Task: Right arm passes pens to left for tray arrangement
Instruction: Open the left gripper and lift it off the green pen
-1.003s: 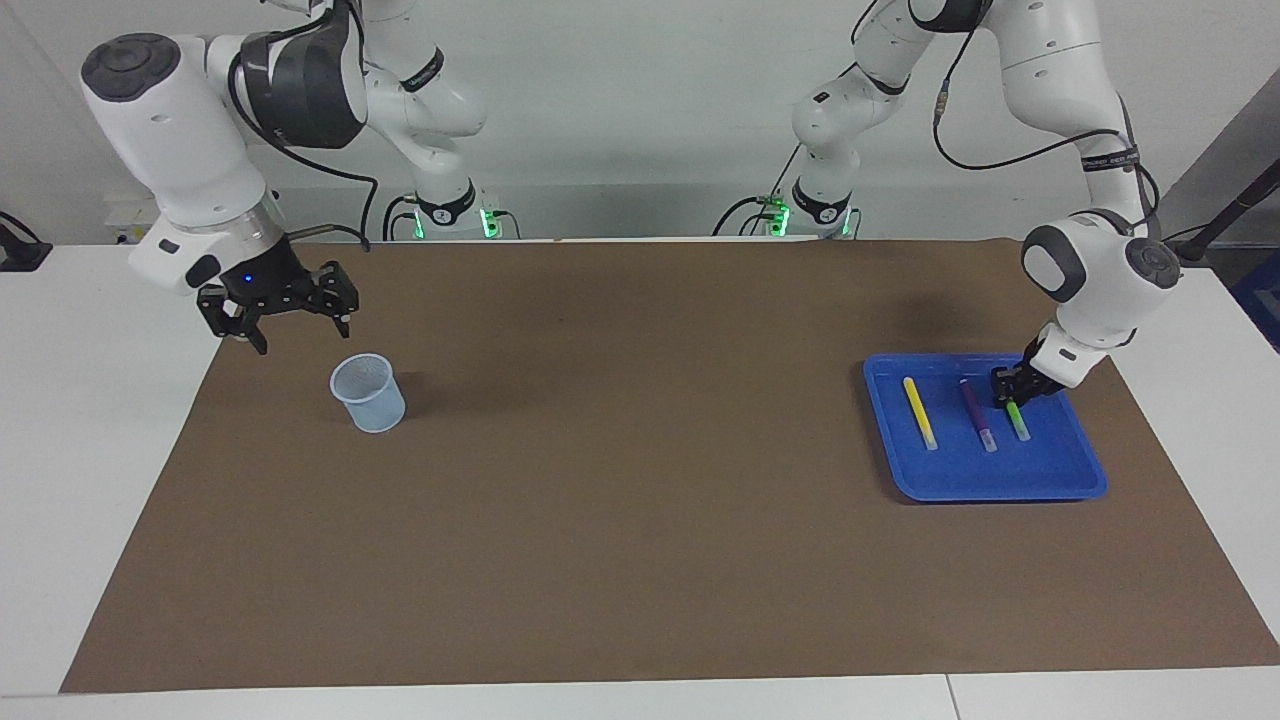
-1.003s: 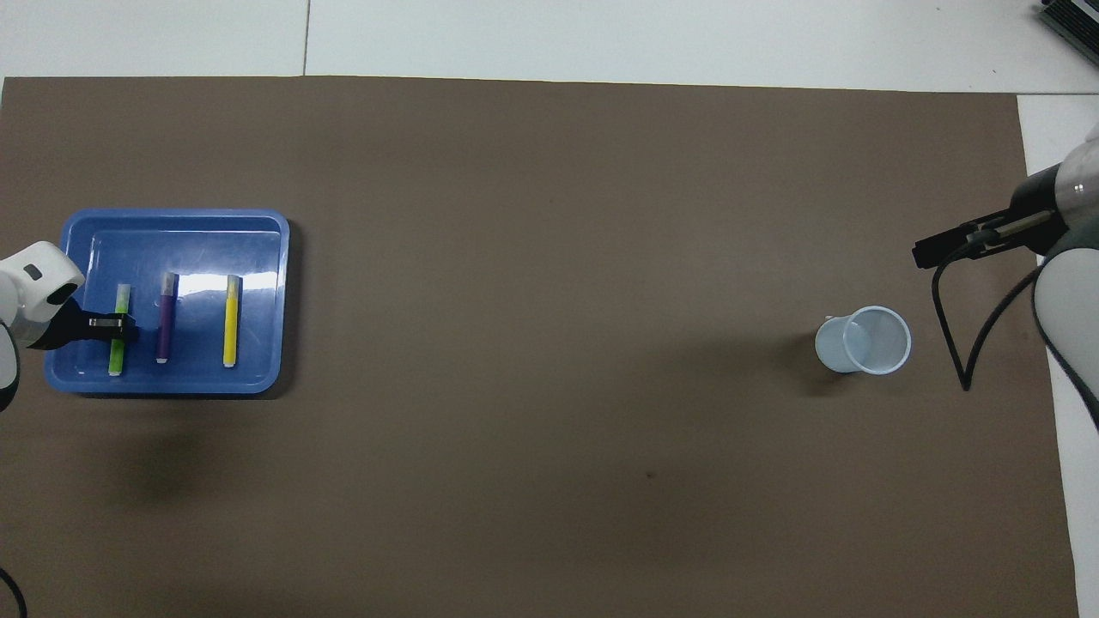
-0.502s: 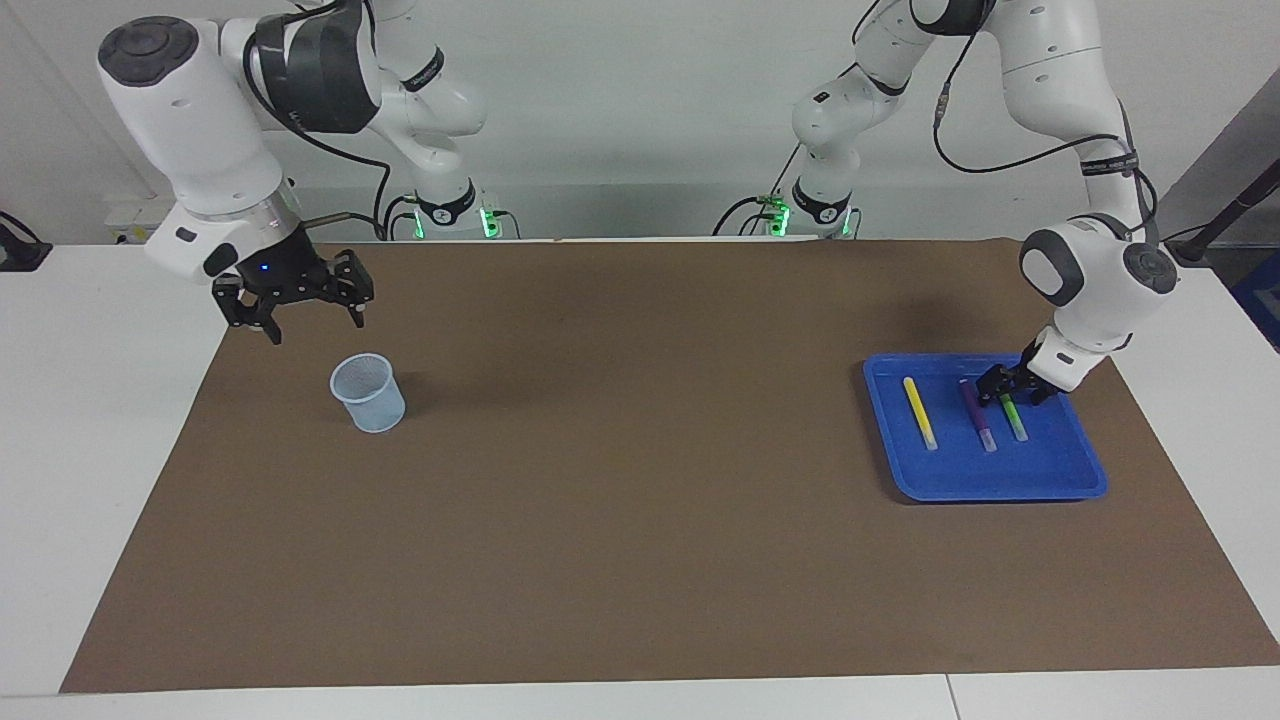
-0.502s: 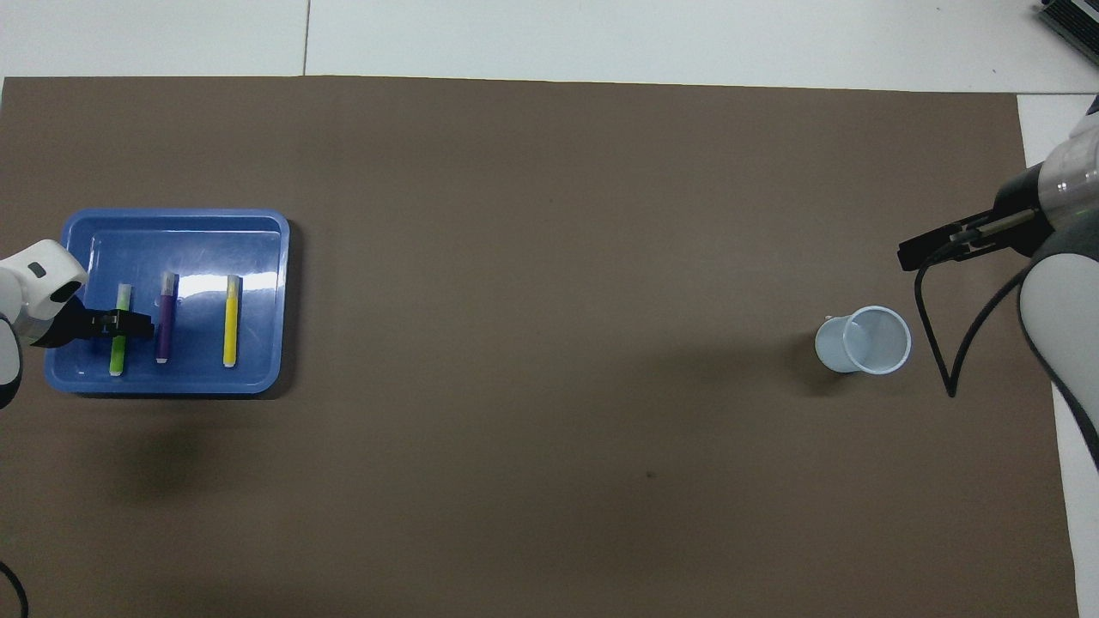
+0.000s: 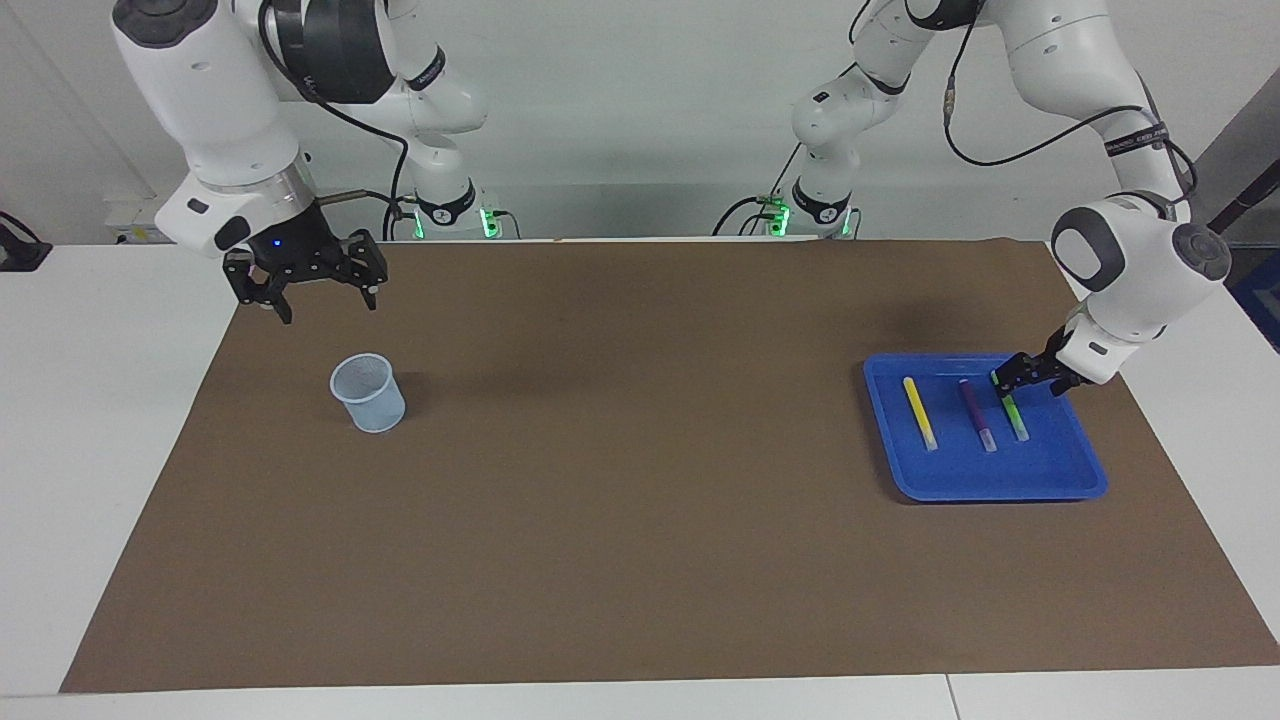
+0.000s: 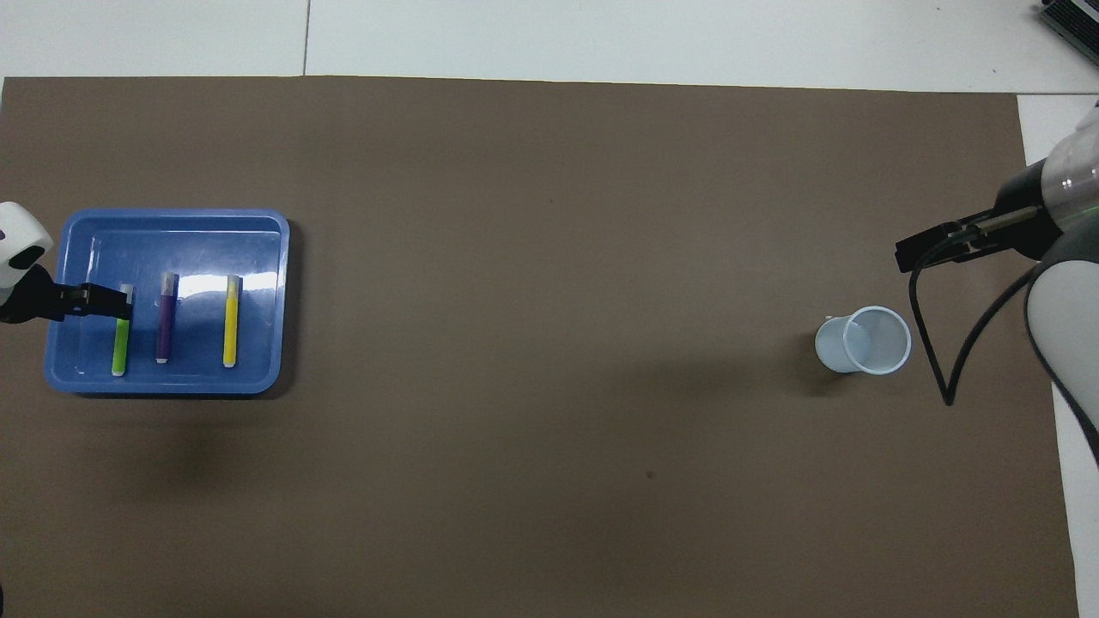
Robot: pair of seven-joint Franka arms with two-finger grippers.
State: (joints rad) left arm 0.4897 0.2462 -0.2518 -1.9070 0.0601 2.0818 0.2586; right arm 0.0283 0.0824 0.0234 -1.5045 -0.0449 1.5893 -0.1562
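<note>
Facing view shows the right arm's wide black two-finger gripper (image 5: pixel 318 292) raised over the brown mat's edge, fingers pointing down and spread wide with nothing between them, the wrist bent forward above it. A small translucent pale-blue plastic cup (image 5: pixel 369 392) stands upright on the mat (image 5: pixel 620 480), apart from that gripper. At the left arm's end of the table lies the shallow bright blue plastic tray (image 5: pixel 1040 478), holding three slim pens side by side: yellow (image 5: pixel 920 412), purple (image 5: pixel 977 414) and green (image 5: pixel 1016 417). The left arm's narrower black gripper (image 5: pixel 1008 377) slants down from its bent wrist over the green pen's far end; whether its jaws are parted I cannot tell.
</note>
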